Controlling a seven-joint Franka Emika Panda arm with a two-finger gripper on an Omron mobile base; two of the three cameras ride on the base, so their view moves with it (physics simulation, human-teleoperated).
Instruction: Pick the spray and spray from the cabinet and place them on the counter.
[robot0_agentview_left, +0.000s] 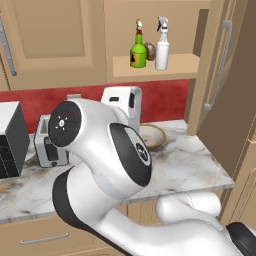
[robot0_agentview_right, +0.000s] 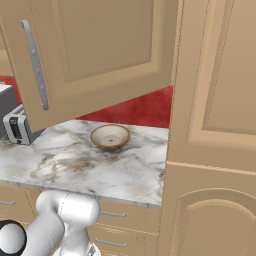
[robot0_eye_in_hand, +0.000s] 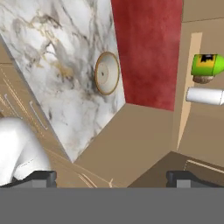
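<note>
Two bottles stand upright on the open cabinet's shelf (robot0_agentview_left: 177, 66): a green bottle (robot0_agentview_left: 138, 52) with a yellow label and a white trigger bottle (robot0_agentview_left: 162, 47) to its right. The hand view shows the green bottle (robot0_eye_in_hand: 208, 64) and the white bottle (robot0_eye_in_hand: 204, 96) lying sideways at the right edge, because the hand is rolled. My gripper (robot0_eye_in_hand: 111, 178) is open with nothing between its fingertips (robot0_eye_in_hand: 43, 177), well short of both bottles. The marble counter (robot0_agentview_left: 187, 165) lies below the shelf.
A small brown lump (robot0_agentview_left: 150, 50) sits between the bottles. A tan bowl (robot0_agentview_left: 152, 135) rests on the counter under the shelf. A toaster (robot0_agentview_left: 50, 145) and a dark microwave (robot0_agentview_left: 10, 140) stand at the left. The open cabinet door (robot0_agentview_left: 220, 65) juts out on the right.
</note>
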